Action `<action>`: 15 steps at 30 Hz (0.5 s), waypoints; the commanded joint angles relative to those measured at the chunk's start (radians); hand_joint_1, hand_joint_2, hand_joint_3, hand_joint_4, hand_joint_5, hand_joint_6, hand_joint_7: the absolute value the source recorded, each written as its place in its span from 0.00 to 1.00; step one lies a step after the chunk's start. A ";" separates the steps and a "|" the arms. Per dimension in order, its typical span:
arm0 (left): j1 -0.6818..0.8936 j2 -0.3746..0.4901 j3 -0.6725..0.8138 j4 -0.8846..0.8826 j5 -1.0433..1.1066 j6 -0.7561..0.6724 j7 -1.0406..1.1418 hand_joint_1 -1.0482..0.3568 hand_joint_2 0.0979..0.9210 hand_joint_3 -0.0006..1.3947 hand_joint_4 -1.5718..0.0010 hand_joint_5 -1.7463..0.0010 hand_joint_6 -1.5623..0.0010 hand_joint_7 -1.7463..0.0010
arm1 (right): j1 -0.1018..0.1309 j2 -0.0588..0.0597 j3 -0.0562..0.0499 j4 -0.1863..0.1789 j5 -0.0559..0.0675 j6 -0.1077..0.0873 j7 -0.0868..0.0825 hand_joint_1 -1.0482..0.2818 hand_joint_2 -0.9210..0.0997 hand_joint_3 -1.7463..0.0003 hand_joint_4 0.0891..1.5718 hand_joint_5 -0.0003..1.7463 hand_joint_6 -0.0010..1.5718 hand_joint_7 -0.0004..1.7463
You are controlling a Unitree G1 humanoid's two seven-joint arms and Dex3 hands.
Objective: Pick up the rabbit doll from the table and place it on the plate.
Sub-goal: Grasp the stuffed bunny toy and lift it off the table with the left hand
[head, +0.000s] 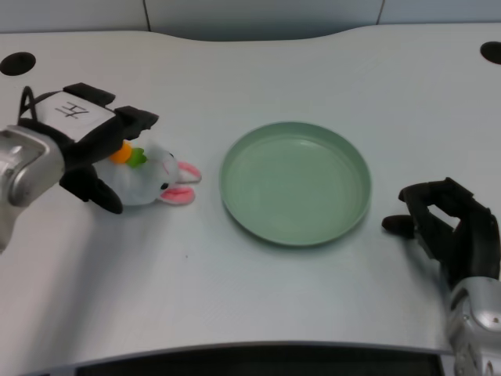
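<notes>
The white rabbit doll [154, 179], with pink ears and an orange-and-green carrot on top, lies on the table left of the green plate [294, 184], ears toward the plate. My left hand [92, 146] reaches over the doll's left half. Its fingers stretch above the carrot and its thumb hangs down by the doll's near-left side. The doll rests on the table and I see no firm grip on it. The hand hides part of the doll's back. The plate holds nothing.
My right hand [450, 227] rests idle on the table at the right, just beyond the plate's rim. Dark round holes sit at the far left [17, 63] and far right [491, 52] of the white table. The table's front edge runs along the bottom.
</notes>
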 commanded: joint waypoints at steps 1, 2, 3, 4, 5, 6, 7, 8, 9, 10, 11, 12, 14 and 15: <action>-0.061 -0.037 -0.028 0.078 -0.011 0.022 -0.020 0.04 0.98 0.01 1.00 1.00 0.95 1.00 | 0.004 0.006 0.000 -0.013 0.003 0.008 -0.002 0.22 0.00 0.89 0.52 0.50 0.49 0.71; -0.081 -0.053 -0.035 0.113 -0.017 0.028 -0.024 0.04 0.99 0.01 1.00 1.00 0.95 1.00 | 0.005 0.006 0.001 -0.012 0.003 0.001 0.000 0.23 0.00 0.89 0.52 0.50 0.49 0.71; -0.100 -0.069 -0.041 0.154 -0.023 0.028 -0.018 0.04 0.99 0.01 1.00 1.00 0.96 1.00 | 0.007 0.005 0.001 -0.012 0.002 0.000 0.000 0.23 0.00 0.89 0.51 0.50 0.49 0.71; -0.112 -0.078 -0.045 0.182 -0.028 0.026 -0.010 0.04 0.99 0.01 0.99 1.00 0.96 1.00 | 0.007 0.004 0.002 -0.012 0.001 -0.001 0.000 0.23 0.00 0.89 0.51 0.50 0.49 0.71; -0.124 -0.087 -0.049 0.210 -0.032 0.024 -0.001 0.04 0.99 0.00 0.99 0.99 0.96 1.00 | 0.008 0.004 0.001 -0.013 0.003 0.002 0.002 0.23 0.00 0.89 0.51 0.50 0.48 0.72; -0.141 -0.099 -0.054 0.249 -0.035 0.024 0.012 0.04 0.99 0.00 0.98 0.99 0.95 1.00 | 0.007 0.004 -0.001 -0.011 0.007 0.000 0.006 0.23 0.00 0.89 0.51 0.50 0.49 0.72; -0.156 -0.109 -0.059 0.284 -0.038 0.023 0.025 0.04 0.99 0.00 0.98 0.99 0.95 1.00 | 0.007 0.004 -0.002 -0.011 0.010 0.002 0.008 0.23 0.00 0.89 0.52 0.50 0.49 0.72; -0.167 -0.117 -0.064 0.311 -0.041 0.021 0.036 0.04 0.99 0.00 0.97 0.99 0.95 1.00 | 0.006 0.004 -0.003 -0.011 0.012 0.004 0.009 0.23 0.00 0.89 0.52 0.50 0.49 0.72; -0.185 -0.127 -0.075 0.349 -0.035 0.023 0.049 0.04 0.99 0.00 0.97 0.99 0.95 0.99 | 0.007 0.004 -0.003 -0.015 0.010 0.008 0.005 0.23 0.00 0.89 0.52 0.50 0.49 0.72; -0.200 -0.134 -0.086 0.383 -0.029 0.022 0.063 0.04 0.99 0.00 0.97 0.98 0.95 1.00 | 0.008 0.004 -0.003 -0.016 0.009 0.010 0.003 0.23 0.00 0.89 0.52 0.50 0.49 0.72; -0.212 -0.138 -0.095 0.408 -0.025 0.021 0.073 0.04 1.00 0.01 0.97 0.98 0.95 1.00 | 0.008 0.004 -0.003 -0.017 0.008 0.011 0.003 0.23 0.00 0.89 0.52 0.50 0.49 0.72; -0.229 -0.145 -0.108 0.450 -0.019 0.018 0.090 0.04 1.00 0.01 0.97 0.98 0.95 1.00 | 0.008 0.003 -0.004 -0.014 0.009 0.009 0.004 0.23 0.00 0.89 0.51 0.50 0.49 0.72; -0.252 -0.152 -0.129 0.510 -0.013 0.007 0.121 0.04 0.99 0.01 0.98 0.99 0.95 1.00 | 0.007 0.003 -0.005 -0.010 0.010 0.006 0.006 0.23 0.00 0.90 0.52 0.51 0.49 0.72; -0.261 -0.154 -0.136 0.530 -0.014 0.002 0.132 0.05 0.99 0.01 0.98 0.99 0.95 1.00 | 0.007 0.003 -0.005 -0.009 0.010 0.005 0.006 0.23 0.00 0.90 0.52 0.51 0.49 0.72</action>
